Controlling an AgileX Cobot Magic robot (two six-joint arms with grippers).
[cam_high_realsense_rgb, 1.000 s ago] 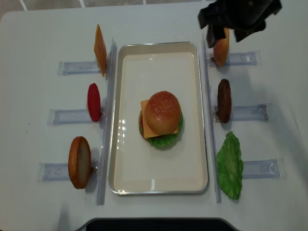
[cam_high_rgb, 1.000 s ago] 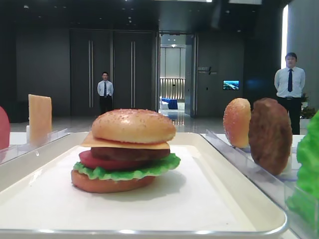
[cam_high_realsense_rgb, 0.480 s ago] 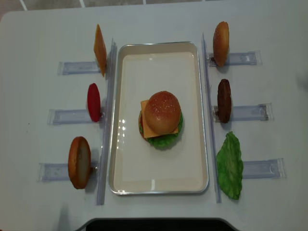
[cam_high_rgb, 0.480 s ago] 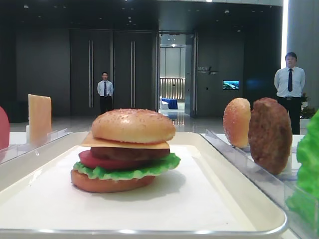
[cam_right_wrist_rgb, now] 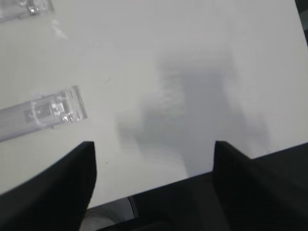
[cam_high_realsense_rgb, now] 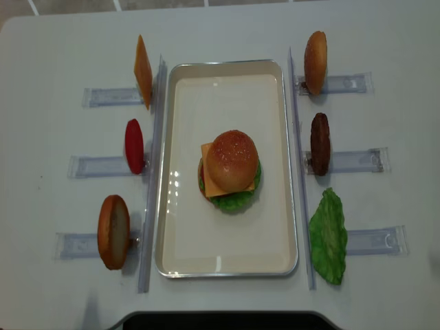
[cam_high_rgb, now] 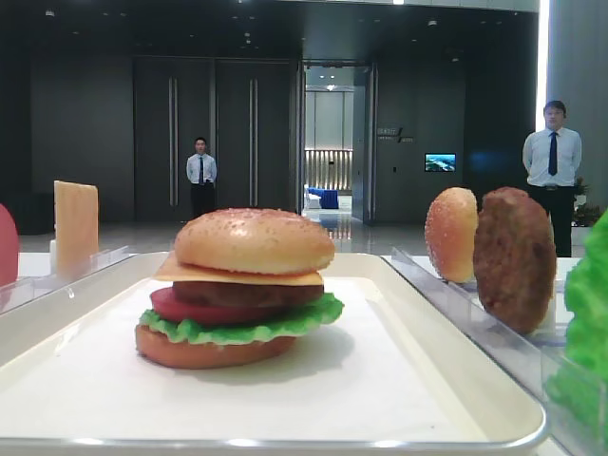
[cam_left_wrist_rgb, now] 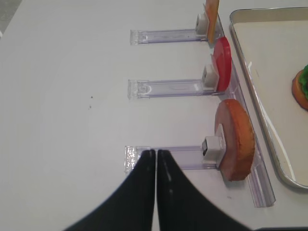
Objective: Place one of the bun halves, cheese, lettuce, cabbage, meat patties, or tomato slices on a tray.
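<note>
**Burger is stacked on the tray; both claws are away from it**

You see the tray (cam_high_realsense_rgb: pixel 180 172) in the middle of the table (cam_high_realsense_rgb: pixel 55 41) with a full stack: bottom bun, lettuce (cam_high_realsense_rgb: pixel 237 200), tomato, patty, cheese (cam_high_realsense_rgb: pixel 208 180) and the seeded bun top (cam_high_realsense_rgb: pixel 233 159). I judge the placing as done. The spare pieces stand in the racks beside the left and right tray edges. The right claw (cam_right_wrist_rgb: pixel 154 159) is spread wide and empty over bare table. The left claw (cam_left_wrist_rgb: pixel 156 159) is clenched, holding nothing.
</note>
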